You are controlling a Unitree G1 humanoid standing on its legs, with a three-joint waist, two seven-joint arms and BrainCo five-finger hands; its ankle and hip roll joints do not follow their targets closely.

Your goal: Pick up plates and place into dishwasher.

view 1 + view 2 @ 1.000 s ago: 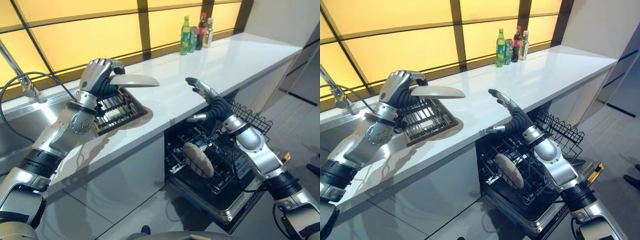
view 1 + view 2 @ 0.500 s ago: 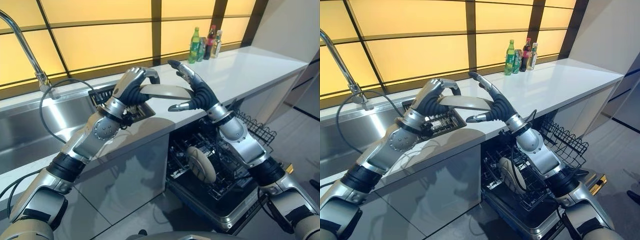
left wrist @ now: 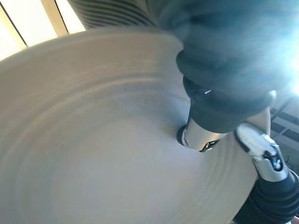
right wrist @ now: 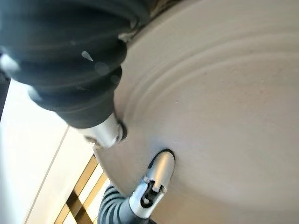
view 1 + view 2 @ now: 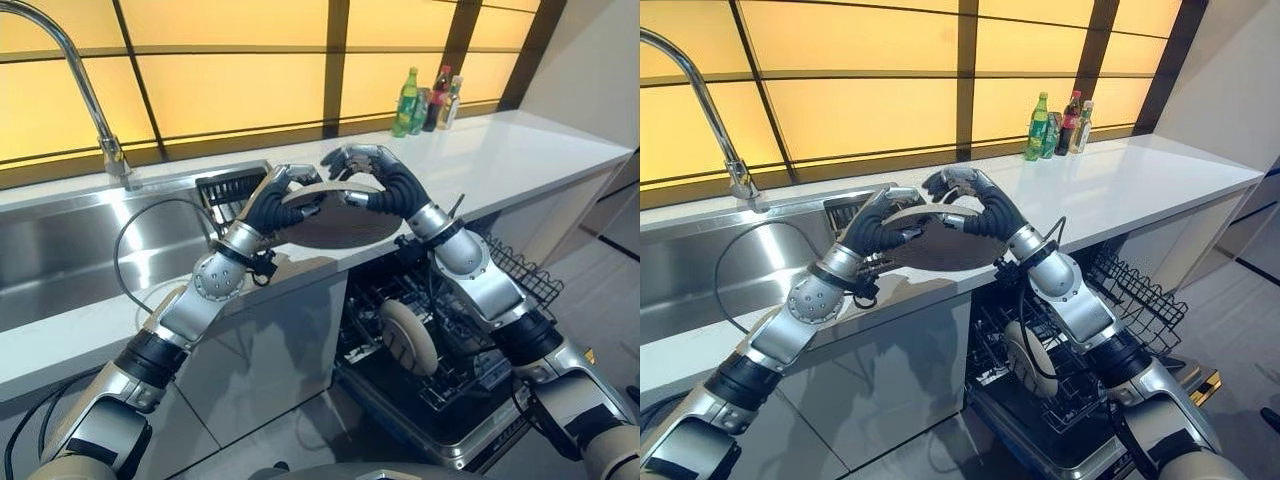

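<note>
Moved: your right hand (image 5: pixel 372 178) came across from above the dishwasher (image 5: pixel 440 370) and was closing on the plate (image 5: pixel 340 212) your left hand (image 5: pixel 282 196) carried over.
Grip: you had your left hand's fingers curled round the plate's rim, your right hand's still closing on it, above the counter (image 5: pixel 520 140) edge.
Progress: one plate (image 5: pixel 408 337) stood racked; you still had this one to load.
Room: white counter, steel sink (image 5: pixel 90 250), tap (image 5: pixel 75 75), bottles (image 5: pixel 428 100), amber panels.
</note>
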